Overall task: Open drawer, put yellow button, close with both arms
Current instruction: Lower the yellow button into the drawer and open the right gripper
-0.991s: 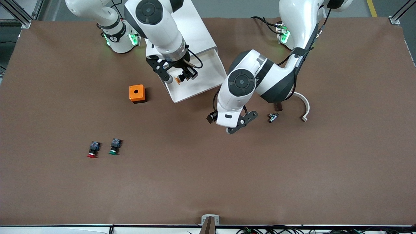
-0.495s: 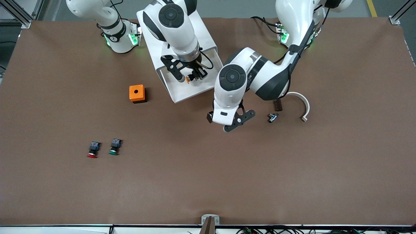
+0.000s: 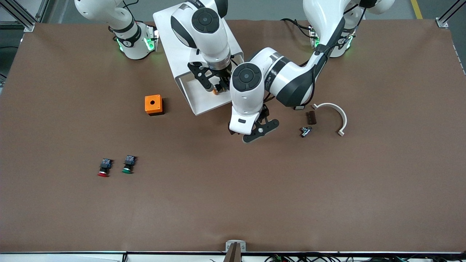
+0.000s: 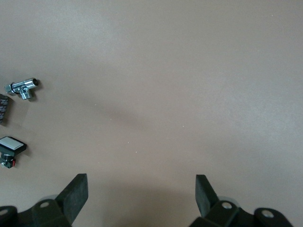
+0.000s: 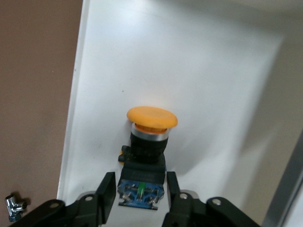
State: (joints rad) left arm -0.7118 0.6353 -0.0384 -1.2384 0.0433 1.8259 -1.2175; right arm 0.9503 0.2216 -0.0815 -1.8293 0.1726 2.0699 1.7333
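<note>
In the front view, the drawer (image 3: pixel 204 96) is seen pulled out of the white cabinet (image 3: pixel 174 36) at the tabletop's (image 3: pixel 233 189) edge along the robots' bases. The right end effector (image 3: pixel 217 85) is over the drawer's tray, with the yellow button (image 3: pixel 215 91) glimpsed beneath it. The left end effector (image 3: pixel 251 133) is poised over bare tabletop just past the drawer's front corner, toward the left arm's end.

Counted on the tabletop: one red-capped button (image 3: pixel 103 168), one green-capped button (image 3: pixel 127 164), one orange box (image 3: pixel 153 104), one chrome fitting (image 3: pixel 305 131), one small dark block (image 3: pixel 311 117) and one white curved bracket (image 3: pixel 336 116). With the yellow one, three buttons are counted.

In the left wrist view, the left end effector (image 4: pixel 141 191) is shown spread wide and empty, with only brown surface between its fingers; the chrome fitting (image 4: pixel 22 88) is seen well apart.

In the right wrist view, the yellow button (image 5: pixel 147 156) is seen above the white drawer floor (image 5: pixel 213 85), cap pointing away from the wrist. The right end effector (image 5: pixel 141 191) is set narrowly around the blue-grey rear block; whether the fingers (image 5: pixel 107 195) are touching it cannot be told (a release appears to be under way).

The button is judged light, rigid and hard-shelled, with a smooth rounded cap liable to slip. The flat-sided rear block is judged the best place for a hold.
</note>
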